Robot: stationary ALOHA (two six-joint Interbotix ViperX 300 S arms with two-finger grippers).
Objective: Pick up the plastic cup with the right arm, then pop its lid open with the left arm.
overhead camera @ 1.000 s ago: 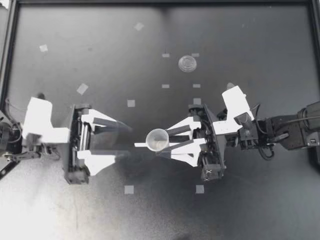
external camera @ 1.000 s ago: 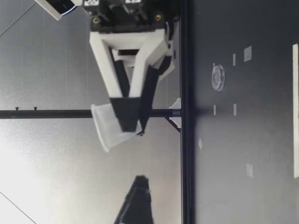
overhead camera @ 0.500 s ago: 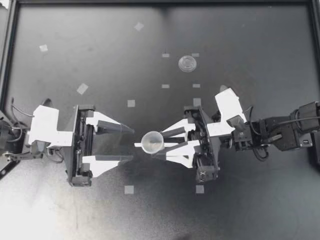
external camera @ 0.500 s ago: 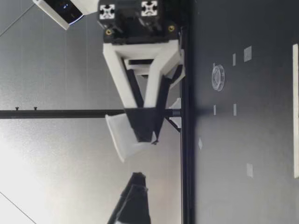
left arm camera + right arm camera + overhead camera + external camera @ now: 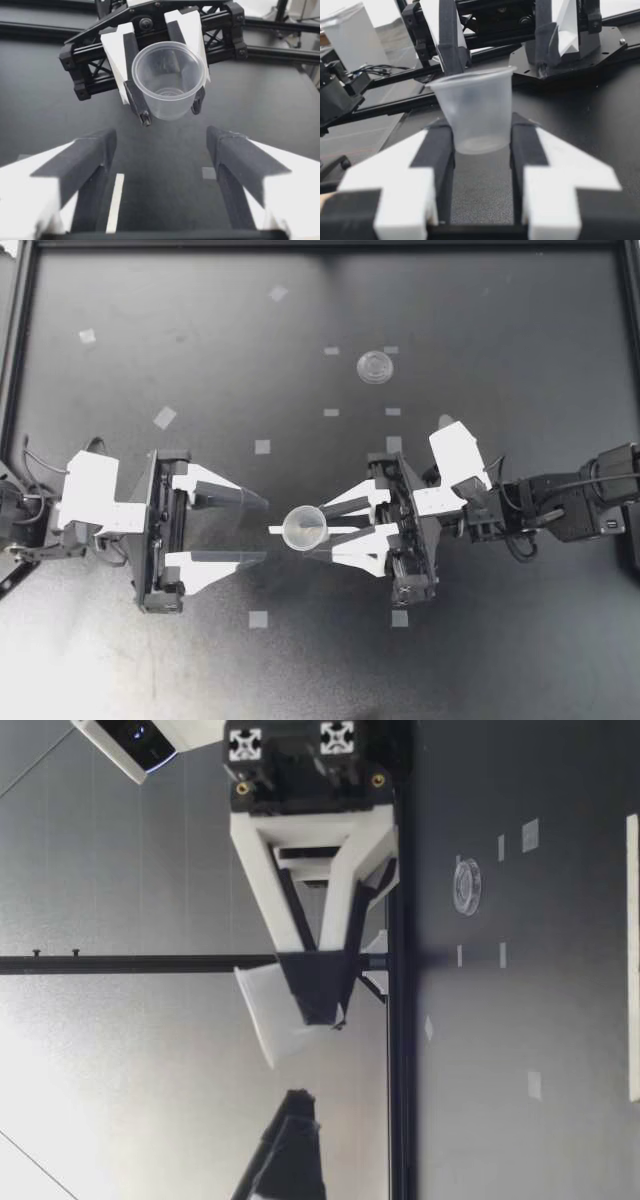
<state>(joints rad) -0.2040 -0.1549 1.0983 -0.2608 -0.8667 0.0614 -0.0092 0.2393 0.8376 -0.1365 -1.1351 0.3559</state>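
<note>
At table centre, right gripper (image 5: 318,530) comes in from 3 o'clock, its fingers clamped on a small translucent plastic cup (image 5: 302,528), one on each side of the lower wall. The cup hangs clear above the black table (image 5: 500,640), mouth up and tipped slightly toward 9 o'clock. There the left gripper (image 5: 263,529) faces it, near but not touching, fingers spread wide apart. Farther out, at 1 o'clock from the cup, a clear round plastic lid (image 5: 375,367) lies flat on the table, well apart, among small pale tape squares (image 5: 262,446).
</note>
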